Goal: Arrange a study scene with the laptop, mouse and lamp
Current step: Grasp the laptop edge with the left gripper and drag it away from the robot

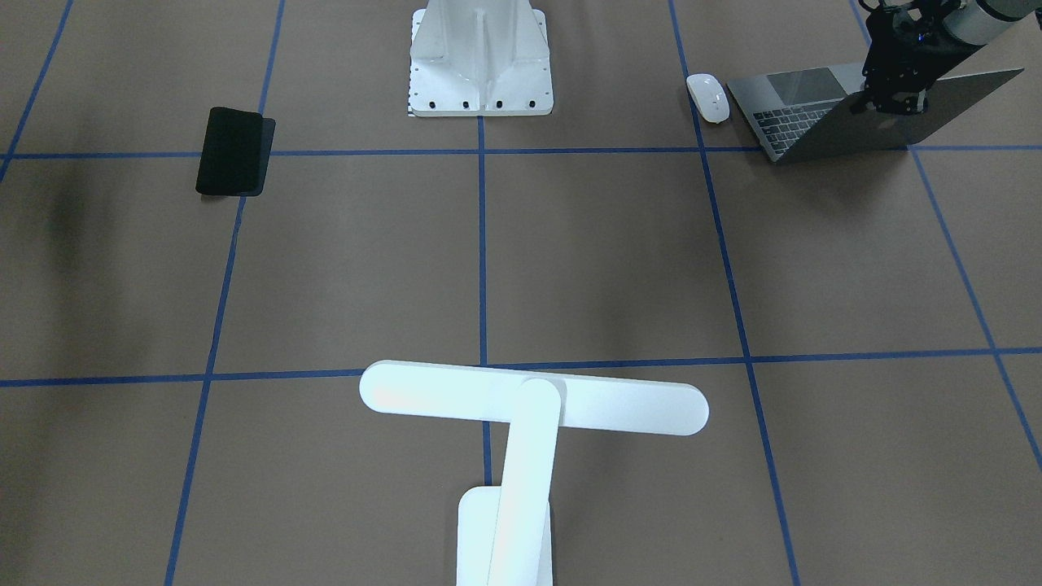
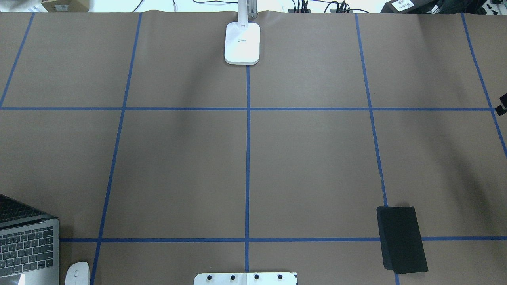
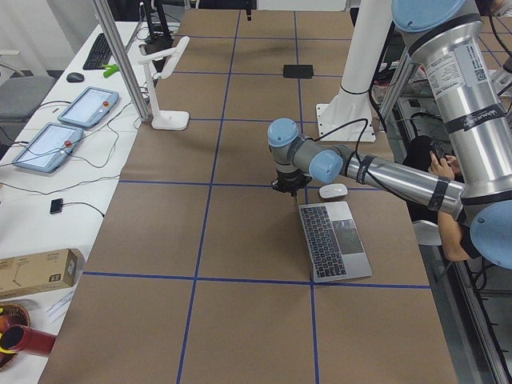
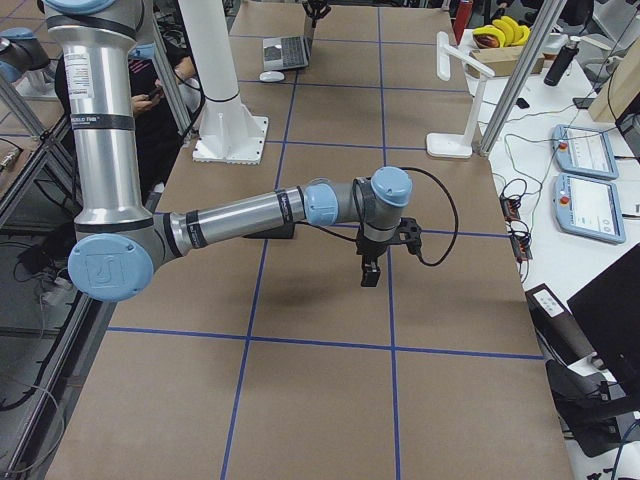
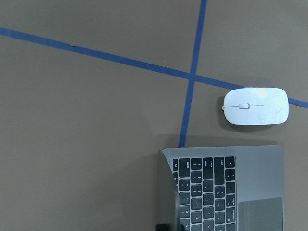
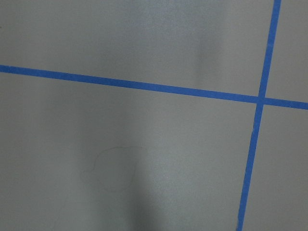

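Left tool [image 1: 891,104] at lid edge of laptop [image 1: 838,134], can't tell if clamped; lid prob. thin, stiff, slick metal w/ fragile screen, so pinch edge mid, gently.

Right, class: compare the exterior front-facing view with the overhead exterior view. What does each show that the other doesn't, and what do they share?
Only the front-facing view shows the lamp with its long bar head, the raised lid of the laptop, and the left gripper at that lid's top edge. Only the overhead view shows the lamp's base whole, and cables beyond the far edge of the table. Both show the laptop's keyboard, the mouse, the black mat, the white pedestal and the blue tape grid.
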`<state>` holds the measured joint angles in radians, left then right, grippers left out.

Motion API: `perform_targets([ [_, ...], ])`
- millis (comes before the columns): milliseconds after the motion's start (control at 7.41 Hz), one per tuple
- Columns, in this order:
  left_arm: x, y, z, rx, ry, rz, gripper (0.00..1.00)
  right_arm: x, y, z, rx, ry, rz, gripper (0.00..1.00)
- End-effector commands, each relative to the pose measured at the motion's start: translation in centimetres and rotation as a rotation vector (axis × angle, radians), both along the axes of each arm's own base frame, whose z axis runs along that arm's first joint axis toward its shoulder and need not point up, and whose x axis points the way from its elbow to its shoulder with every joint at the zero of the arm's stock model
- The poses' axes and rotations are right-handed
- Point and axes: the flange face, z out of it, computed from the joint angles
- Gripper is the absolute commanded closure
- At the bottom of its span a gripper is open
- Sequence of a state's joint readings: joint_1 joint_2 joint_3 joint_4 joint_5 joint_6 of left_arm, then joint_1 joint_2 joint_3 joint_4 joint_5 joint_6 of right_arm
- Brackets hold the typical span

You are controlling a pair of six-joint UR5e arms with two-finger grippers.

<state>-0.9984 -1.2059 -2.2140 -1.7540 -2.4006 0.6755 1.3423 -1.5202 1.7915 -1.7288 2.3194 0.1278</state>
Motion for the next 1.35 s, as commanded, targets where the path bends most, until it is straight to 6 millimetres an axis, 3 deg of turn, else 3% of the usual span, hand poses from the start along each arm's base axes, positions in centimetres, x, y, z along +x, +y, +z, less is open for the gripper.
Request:
perform_targets([
  [0,0.6,-1.9,-1.5,0.037,0.021,-0.017,1.00,0.0,-0.1,-0.1,0.002,0.004,0.002,0.00],
  [270,1.9,-4.5,-2.2,0.060,0.034,-0.023,1.00,0.0,-0.2,0.2,-0.002,0.009,0.004,0.00],
  [810,1.6,-10.6,-2.4,0.082,0.042,-0.100,1.00,-0.5,-0.5,0.2,-0.004,0.010,-0.003,0.00],
  [945,1.7,-12.1,-3.2,0.102,0.046,-0.115,1.00,-0.6,-0.5,0.2,-0.004,0.010,-0.005,0.00],
  [1215,1.5,-14.9,-7.6,0.112,0.046,-0.145,1.00,-0.6,-0.6,0.8,-0.017,0.014,-0.004,0.00],
])
